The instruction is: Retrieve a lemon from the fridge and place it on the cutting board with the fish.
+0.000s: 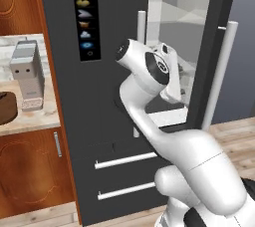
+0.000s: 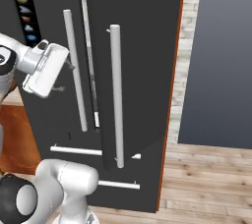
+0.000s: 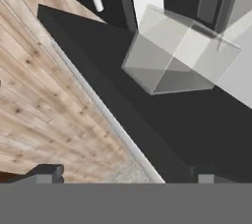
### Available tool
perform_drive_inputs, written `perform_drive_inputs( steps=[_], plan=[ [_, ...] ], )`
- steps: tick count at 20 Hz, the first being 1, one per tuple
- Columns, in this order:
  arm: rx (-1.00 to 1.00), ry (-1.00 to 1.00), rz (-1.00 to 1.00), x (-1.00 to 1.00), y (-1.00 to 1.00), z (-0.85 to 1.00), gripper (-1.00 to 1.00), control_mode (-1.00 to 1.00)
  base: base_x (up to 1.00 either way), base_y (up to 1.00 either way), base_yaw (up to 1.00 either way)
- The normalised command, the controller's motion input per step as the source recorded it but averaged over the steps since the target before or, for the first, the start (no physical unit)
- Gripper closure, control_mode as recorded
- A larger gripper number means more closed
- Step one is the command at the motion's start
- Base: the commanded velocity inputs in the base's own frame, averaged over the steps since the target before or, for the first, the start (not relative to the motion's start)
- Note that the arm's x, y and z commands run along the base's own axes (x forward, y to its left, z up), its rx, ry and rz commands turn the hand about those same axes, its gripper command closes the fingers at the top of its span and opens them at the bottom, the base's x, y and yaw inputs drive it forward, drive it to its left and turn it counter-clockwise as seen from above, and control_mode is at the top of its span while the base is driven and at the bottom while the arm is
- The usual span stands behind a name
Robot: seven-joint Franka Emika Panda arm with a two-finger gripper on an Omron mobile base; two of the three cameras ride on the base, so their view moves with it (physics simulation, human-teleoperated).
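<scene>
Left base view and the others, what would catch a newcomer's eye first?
The tall dark grey fridge fills the middle, its right door swung ajar so the pale grey interior with clear shelves shows. The white arm's open two-finger gripper hangs by the long white bar handles. On the stone counter to the left stands a boxy grey appliance.

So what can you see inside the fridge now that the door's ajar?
Inside the fridge: pale grey walls and clear shelves. No lemon seen; the arm and door hide the rest.
</scene>
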Motion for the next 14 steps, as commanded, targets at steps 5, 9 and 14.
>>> perform_drive_inputs(
  steps=[5,9,14],
  plan=[
    [-0.1,0.18,0.0,0.16,-0.2,-0.09,-1.0,-1.0,0.0,0.0,0.0],
    [-0.18,0.22,0.0,0.31,-0.29,-0.11,-1.0,-1.0,0.0,0.0,0.0],
    [-0.09,0.21,0.0,0.22,-0.46,-0.06,-1.0,-1.0,0.0,0.0,0.0]
  ],
)
